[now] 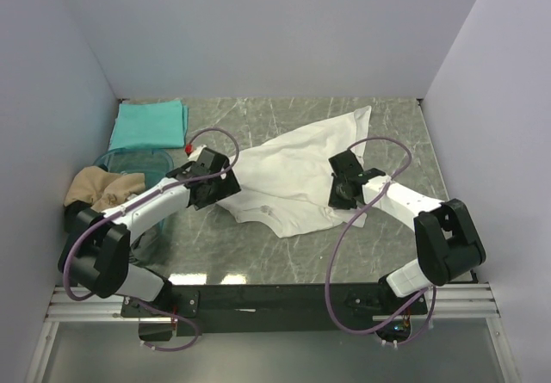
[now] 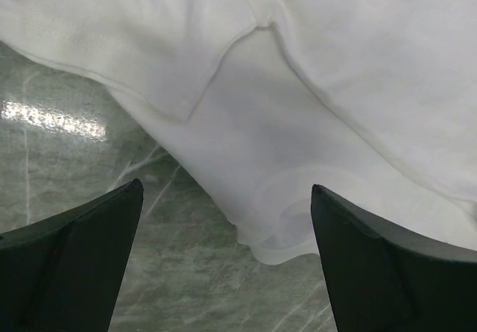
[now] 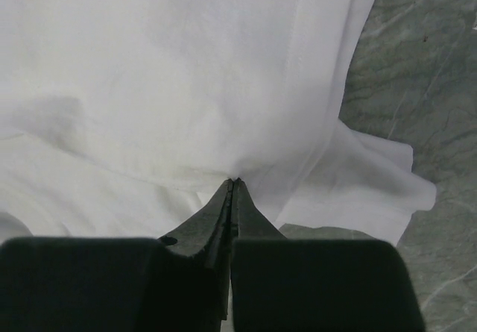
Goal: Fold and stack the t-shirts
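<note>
The white t-shirt (image 1: 293, 163) lies crumpled and not yet folded in the middle of the table (image 1: 258, 258). In the top view one corner reaches toward 1 o'clock.

At the 4 o'clock side of the shirt the right gripper (image 3: 234, 190) is fully closed. From its wrist view we see the cloth pucker toward its tips, so we judge that it holds a small pinch of the fabric. At the 8 o'clock side the left gripper (image 2: 227, 198) hangs wide open and holds nothing. The shirt's edge and a seam lie just beyond its fingers.

We judge that the step in hand is to get a second hold and spread the shirt flat before any fold. To do it well, the left gripper should:

- come down on the loose edge in front of it;
- close on cloth only, without scraping the stone surface;
- take all the layers there, if it can.

Then both arms should draw apart, toward 3 and 9 o'clock, slowly and low. The small pinch on the right may slip if the pull is sharp.

The clear bin (image 1: 151, 155) with the tan t-shirt (image 1: 99, 185) stands near at 9 o'clock, so the left arm has little room there. The folded teal t-shirt (image 1: 151, 125) waits at 10 o'clock, well apart.
</note>
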{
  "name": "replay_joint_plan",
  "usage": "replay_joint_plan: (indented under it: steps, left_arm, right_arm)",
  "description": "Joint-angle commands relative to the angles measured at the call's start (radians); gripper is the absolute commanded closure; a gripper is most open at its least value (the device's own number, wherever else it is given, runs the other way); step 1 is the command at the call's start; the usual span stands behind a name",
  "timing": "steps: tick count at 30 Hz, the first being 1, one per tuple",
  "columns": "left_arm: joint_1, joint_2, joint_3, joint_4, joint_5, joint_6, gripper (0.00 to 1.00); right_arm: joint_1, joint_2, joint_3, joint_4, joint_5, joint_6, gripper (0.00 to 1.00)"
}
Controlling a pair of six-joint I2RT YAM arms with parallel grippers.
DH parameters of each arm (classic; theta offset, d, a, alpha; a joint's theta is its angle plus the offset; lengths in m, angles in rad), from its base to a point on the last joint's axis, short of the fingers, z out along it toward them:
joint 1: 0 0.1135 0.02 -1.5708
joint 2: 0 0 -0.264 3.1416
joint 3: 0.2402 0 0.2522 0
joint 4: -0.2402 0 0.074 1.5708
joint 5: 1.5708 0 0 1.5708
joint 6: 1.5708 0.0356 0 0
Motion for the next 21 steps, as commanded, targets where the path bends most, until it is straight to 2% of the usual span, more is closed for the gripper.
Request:
replay_joint_plan:
  steps: [1, 8, 13, 21]
  left_arm:
    - [0.014, -0.047, -0.012, -0.007, -0.032, 0.005, 0.01]
    - [0.052, -0.098, -0.045, -0.003, -0.021, 0.01, 0.0]
    - [0.072, -0.12, -0.062, -0.001, -0.017, 0.013, 0.0]
    - [0.097, -0.138, -0.074, -0.001, -0.011, -0.003, 0.01]
  right_arm:
    - [0.005, -0.052, -0.004, 0.025, 0.026, 0.013, 1.0]
    - [0.005, -0.107, -0.018, 0.034, 0.046, 0.008, 1.0]
    - [-0.021, -0.241, -0.056, 0.045, 0.182, 0.045, 1.0]
    - [-0.289, -0.363, -0.109, -0.064, 0.331, 0.115, 1.0]
